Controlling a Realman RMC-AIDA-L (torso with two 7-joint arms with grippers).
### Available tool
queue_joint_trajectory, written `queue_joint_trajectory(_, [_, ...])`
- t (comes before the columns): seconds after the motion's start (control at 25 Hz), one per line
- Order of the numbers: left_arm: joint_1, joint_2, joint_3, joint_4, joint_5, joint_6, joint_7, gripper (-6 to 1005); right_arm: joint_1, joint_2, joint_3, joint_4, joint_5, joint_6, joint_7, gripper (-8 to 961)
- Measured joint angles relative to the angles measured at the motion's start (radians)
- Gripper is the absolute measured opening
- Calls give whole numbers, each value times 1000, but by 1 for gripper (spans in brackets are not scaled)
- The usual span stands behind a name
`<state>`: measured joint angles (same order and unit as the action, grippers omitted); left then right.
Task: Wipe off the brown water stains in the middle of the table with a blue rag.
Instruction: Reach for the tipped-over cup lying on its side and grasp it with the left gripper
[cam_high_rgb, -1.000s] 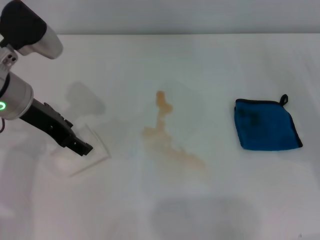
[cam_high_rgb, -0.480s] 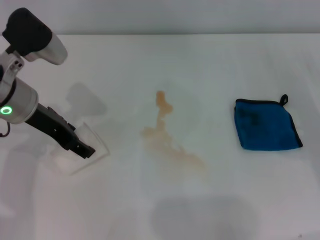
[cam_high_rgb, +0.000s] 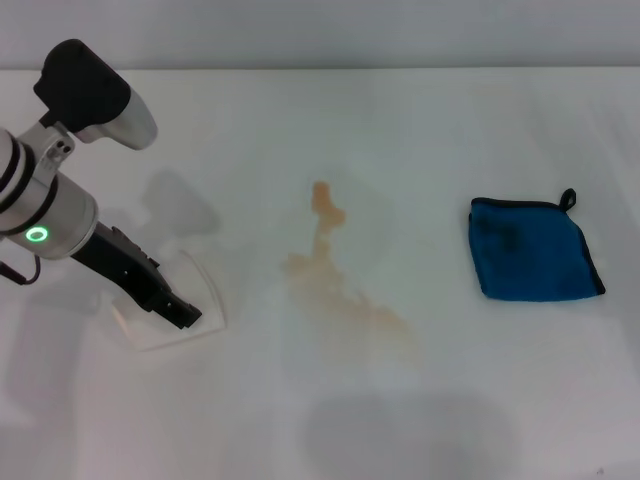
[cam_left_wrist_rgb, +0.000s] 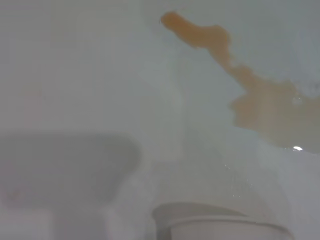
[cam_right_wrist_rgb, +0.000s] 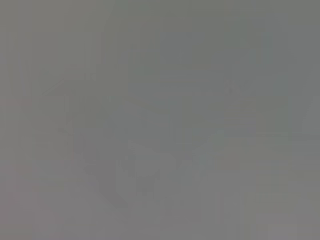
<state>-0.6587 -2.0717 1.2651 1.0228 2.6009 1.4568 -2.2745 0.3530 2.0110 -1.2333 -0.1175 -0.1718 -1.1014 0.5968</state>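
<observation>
Stain: the brown water stains (cam_high_rgb: 340, 285) lie nearest us, mid-table, a thin wet streak with blobs, also showing in our left wrist view (cam_left_wrist_rgb: 260, 100).
Left gripper: our left gripper (cam_high_rgb: 180, 312) sits low at the left over bare table; we cannot tell whether its fingers are spread or closed.
Rag: the blue rag (cam_high_rgb: 535, 250) lies flat on the table (cam_high_rgb: 420, 120), right of the stain and well apart from it.
Handling: we judge it soft, light and floppy; pinch near the middle or a folded edge so it bunches.
Right gripper: not in view.
Hidden: our right wrist view shows only grey; the left fingers' outline is faint.
</observation>
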Motion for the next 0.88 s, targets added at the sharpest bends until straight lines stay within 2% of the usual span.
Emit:
queue_joint_trajectory(0.48, [-13,2,0,8,2,6,-1,877,19,0,0,-1,0,4,0,747])
queue_joint_trajectory(0.88, [-28,4,1,28,13,72,-7,878,25,0,12,-1,0,6,0,747])
